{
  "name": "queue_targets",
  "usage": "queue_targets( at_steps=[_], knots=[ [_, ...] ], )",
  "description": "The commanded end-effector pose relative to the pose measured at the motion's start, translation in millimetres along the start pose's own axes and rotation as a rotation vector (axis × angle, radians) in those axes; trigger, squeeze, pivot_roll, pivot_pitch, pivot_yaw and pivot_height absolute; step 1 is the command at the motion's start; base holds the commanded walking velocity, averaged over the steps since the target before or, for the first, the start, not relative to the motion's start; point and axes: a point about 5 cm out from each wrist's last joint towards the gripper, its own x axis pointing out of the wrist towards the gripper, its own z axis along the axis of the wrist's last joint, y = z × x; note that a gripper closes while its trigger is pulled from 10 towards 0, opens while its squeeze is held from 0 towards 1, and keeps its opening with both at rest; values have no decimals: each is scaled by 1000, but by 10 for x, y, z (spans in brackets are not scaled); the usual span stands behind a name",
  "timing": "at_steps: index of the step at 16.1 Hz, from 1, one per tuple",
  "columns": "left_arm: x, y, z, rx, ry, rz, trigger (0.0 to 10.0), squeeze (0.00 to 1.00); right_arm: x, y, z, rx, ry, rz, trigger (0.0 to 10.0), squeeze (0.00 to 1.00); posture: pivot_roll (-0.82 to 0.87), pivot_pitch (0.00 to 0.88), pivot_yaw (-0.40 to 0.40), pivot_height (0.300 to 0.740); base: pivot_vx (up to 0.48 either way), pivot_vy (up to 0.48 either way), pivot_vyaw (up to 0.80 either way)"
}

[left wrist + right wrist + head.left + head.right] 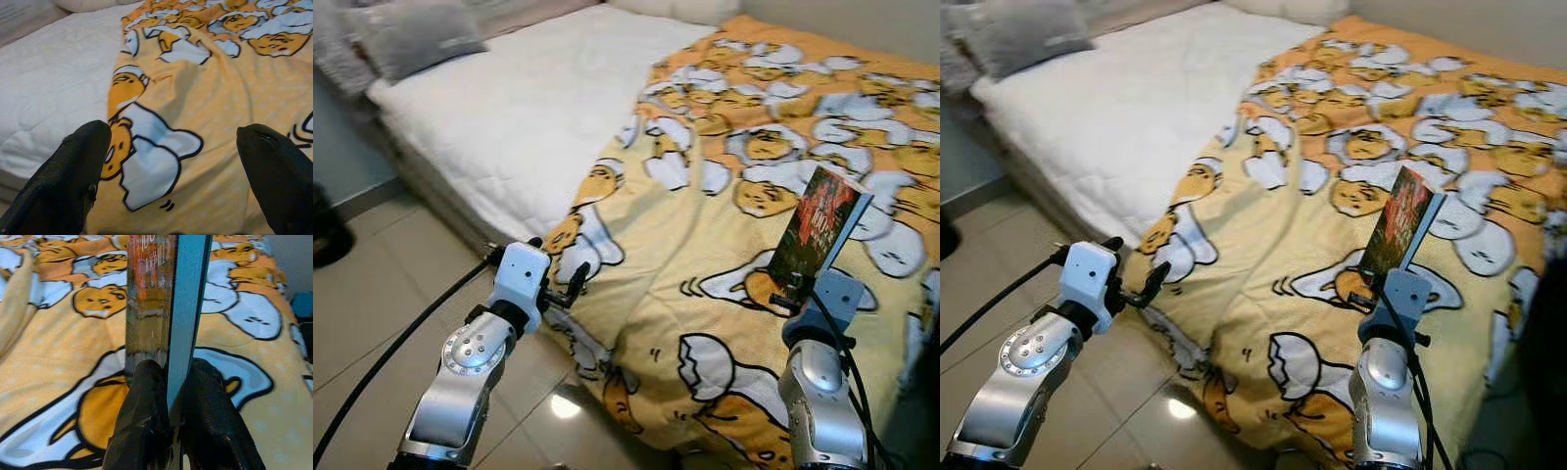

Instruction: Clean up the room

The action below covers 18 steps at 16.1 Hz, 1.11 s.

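Right now, held thing: I have a book (822, 230) pinched in the right gripper (168, 404), standing up out of the fingers at the right of the head view, over the blanket (705, 294).
Right claw: clenched on the book's lower edge; in the right wrist view the two black fingers (142, 416) press on either side of its thin blue face, with the dark red cover turned to one side.
Book's long axis: it runs up and away from the gripper, roughly in line with the fingers, leaning a little toward the upper right of the head view.
Left claw: released, fingers spread wide with nothing between them; the left gripper (576, 284) hovers at the blanket's hanging edge, lower left of centre in the head view.
Bed: the white mattress (509, 108) fills the upper left, with a grey pillow (411, 34) in the far upper-left corner; the egg-patterned yellow blanket covers the right half and drapes down to the tiled floor (372, 304).
Relation that counts: the book is already in my right arm, well apart from the left gripper, so I judge the right arm alone carries it onward.
Next, as I judge: I see no shelf or table yet, so I would have to turn and look for a place to set it.
Risk: the grip is low on a tall book, so it may tip.
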Motion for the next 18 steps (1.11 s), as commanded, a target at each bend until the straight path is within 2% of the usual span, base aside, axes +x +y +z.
queue_targets(
  at_steps=[1,10,11,12,18],
  knots=[
    [-18,25,-39,4,17,14,10000,16,-8,3,85,3,-45,-2,10000,0,34,0,46,740,0,0,-800],
    [-15,15,-47,4,18,17,10000,16,-12,0,110,-12,-67,-22,10000,0,34,0,46,740,0,0,-800],
    [-3,146,2,-13,19,110,10000,0,20,268,223,82,-69,114,10000,0,74,0,21,740,0,0,-800],
    [12,205,14,-20,19,150,10000,0,28,399,286,112,-67,205,10000,0,62,0,17,740,0,0,-800],
    [66,126,22,-31,13,132,10000,0,30,369,289,119,-55,216,10000,0,63,0,16,740,0,0,-800]
  ],
)
